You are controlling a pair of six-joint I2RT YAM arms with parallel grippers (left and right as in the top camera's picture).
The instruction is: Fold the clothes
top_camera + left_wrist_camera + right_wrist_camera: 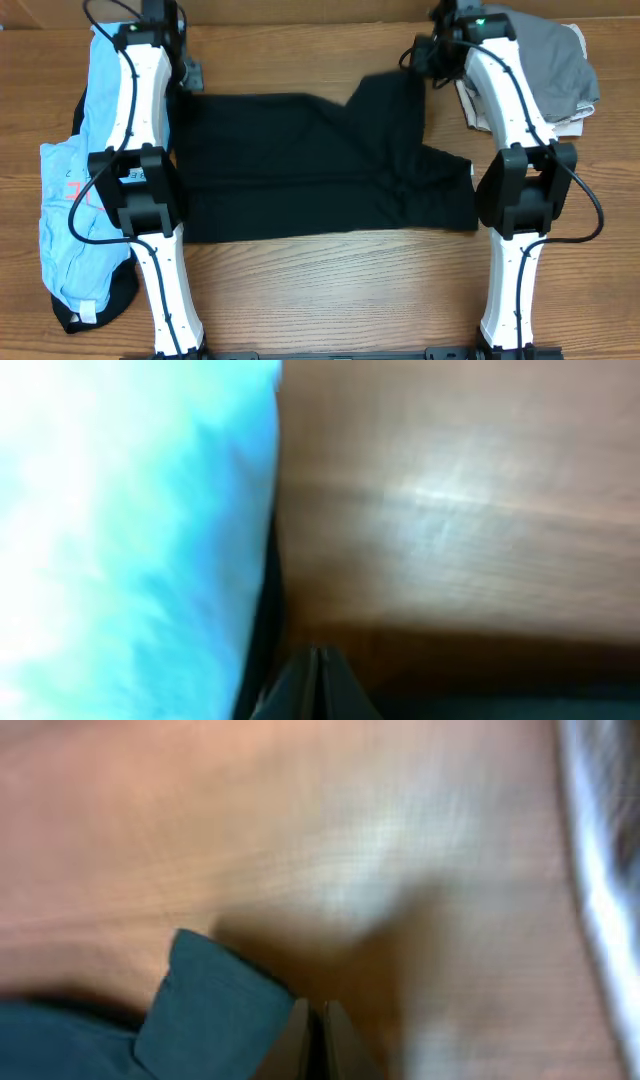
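Observation:
The black T-shirt (pixel 300 170) lies spread across the middle of the table, with its far right part pulled up toward my right gripper (pixel 428 62). In the right wrist view the fingers (pixel 312 1010) are shut, and a folded corner of the shirt (pixel 215 1000), which looks dark teal here, meets the left finger. My left gripper (pixel 190 74) is at the shirt's far left corner. Its fingers (pixel 318 656) are shut, with no cloth seen between the tips. Both wrist views are blurred.
A light blue printed garment (pixel 70 190) lies over a dark one along the left edge and fills the left of the left wrist view (pixel 130 540). A grey garment (pixel 550 60) over a beige one (pixel 478 108) sits at the far right corner. Bare wood lies in front of the shirt.

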